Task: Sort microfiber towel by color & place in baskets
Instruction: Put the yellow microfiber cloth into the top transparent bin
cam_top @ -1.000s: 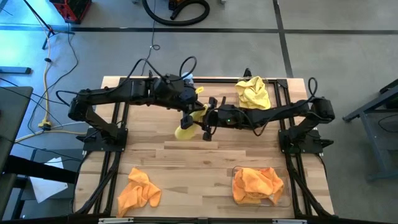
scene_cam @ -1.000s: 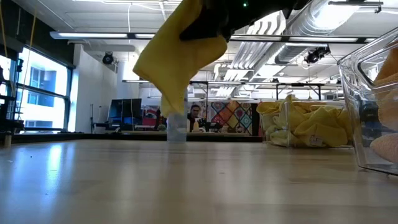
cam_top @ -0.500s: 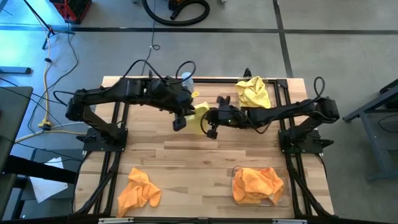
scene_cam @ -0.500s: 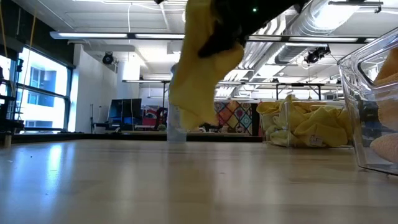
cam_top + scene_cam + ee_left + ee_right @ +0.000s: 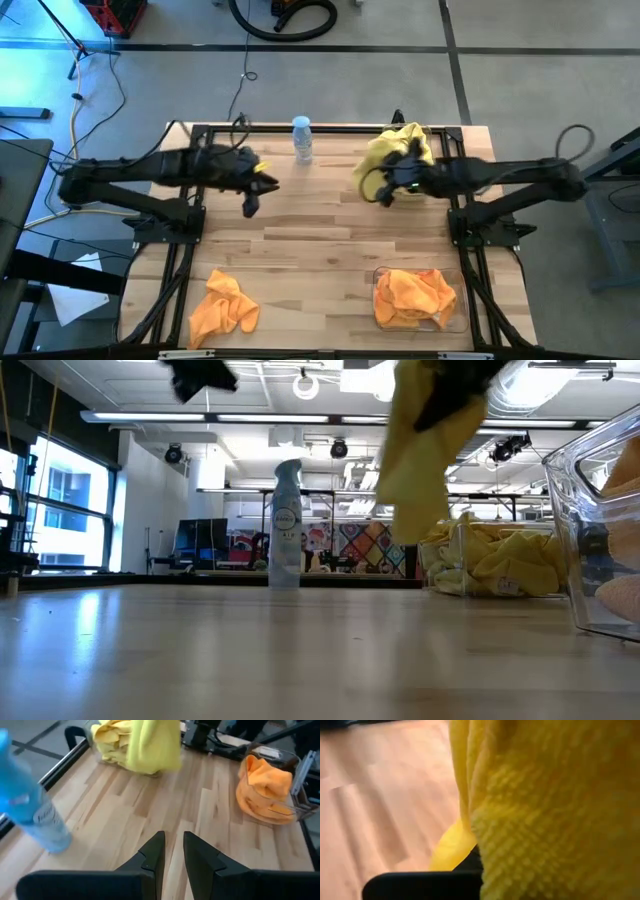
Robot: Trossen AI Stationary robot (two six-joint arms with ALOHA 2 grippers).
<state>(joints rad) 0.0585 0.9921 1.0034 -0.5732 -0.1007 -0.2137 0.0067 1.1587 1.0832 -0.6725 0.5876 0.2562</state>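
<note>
My right gripper (image 5: pixel 384 192) is shut on a yellow towel (image 5: pixel 368 172), held in the air just short of the far-right basket (image 5: pixel 432 160), which holds a heap of yellow towels (image 5: pixel 408 140). The held towel hangs clear of the table in the low view (image 5: pixel 420 460). My left gripper (image 5: pixel 251 203) is open and empty over the far left of the table; its fingers show a narrow gap in the left wrist view (image 5: pixel 173 851). An orange towel (image 5: pixel 222 305) lies loose at the near left. The near-right basket (image 5: pixel 462 318) holds orange towels (image 5: pixel 412 295). My right gripper holds the yellow towel near its upper end (image 5: pixel 440 390), and the cloth hangs slack below the fingers, clear of the table. In the right wrist view the bunched cloth (image 5: pixel 545 795) covers the fingers, so the place of contact and the number of layers cannot be told.
A clear spray bottle (image 5: pixel 301 138) stands at the table's far edge between the two arms. The black metal frame (image 5: pixel 190 180) runs along the left, right and far sides. Bare wood lies in the middle of the table (image 5: pixel 320 260).
The two grippers, close together at the yellow towel a second ago, have parted. My left gripper has drawn back toward the table's left edge without the towel. My right gripper has carried the towel, lifted clear and hanging, toward the far-right basket.
</note>
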